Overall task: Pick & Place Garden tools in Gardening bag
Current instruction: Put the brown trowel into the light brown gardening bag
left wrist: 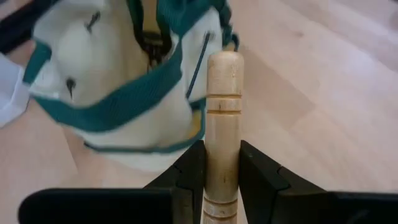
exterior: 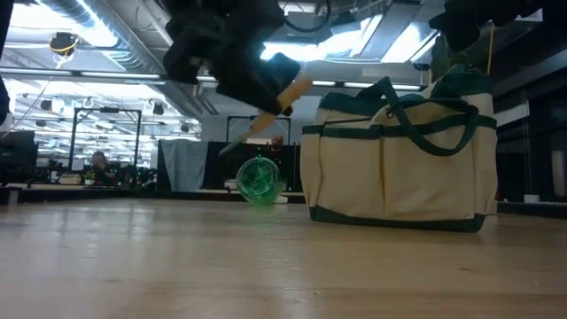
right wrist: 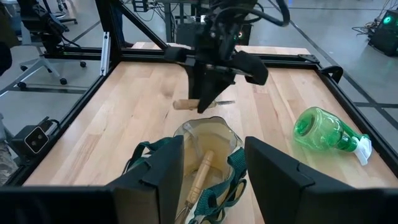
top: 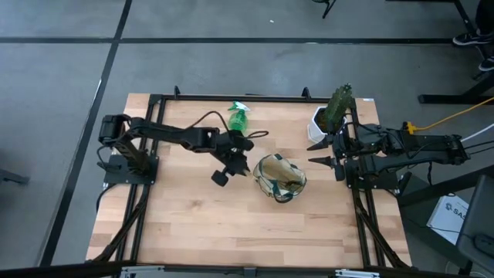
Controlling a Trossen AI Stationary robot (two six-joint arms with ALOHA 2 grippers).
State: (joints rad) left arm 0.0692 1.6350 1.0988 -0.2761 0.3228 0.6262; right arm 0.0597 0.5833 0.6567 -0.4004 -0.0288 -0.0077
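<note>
My left gripper point(top: 239, 160) is above the table's middle, just left of the gardening bag point(top: 279, 177), and is shut on a wooden-handled hand tool point(left wrist: 222, 118); fork or trowel, I cannot tell. The beige bag with green trim stands upright on its base point(exterior: 399, 217), and another wooden-handled tool point(right wrist: 202, 174) stands inside it. The green spray bottle point(top: 238, 117) lies on its side near the far edge. My right gripper point(top: 320, 153) is open and empty to the right of the bag. The pruning shears are out of view. My left gripper pinches the tool's wooden handle point(left wrist: 222, 171) between its two fingers point(left wrist: 189, 168), one on each side. The handle's rounded free end point(left wrist: 224, 62) sticks out past the fingertips toward the bag. The tool is lifted clear of the table and tilted, handle end up point(exterior: 294, 87).
A white pot with a green plant point(top: 330, 116) stands at the far right, close to my right arm. A black frame point(top: 231, 97) runs round the table's edges. Bare wood lies toward the near edge point(top: 231, 232).
</note>
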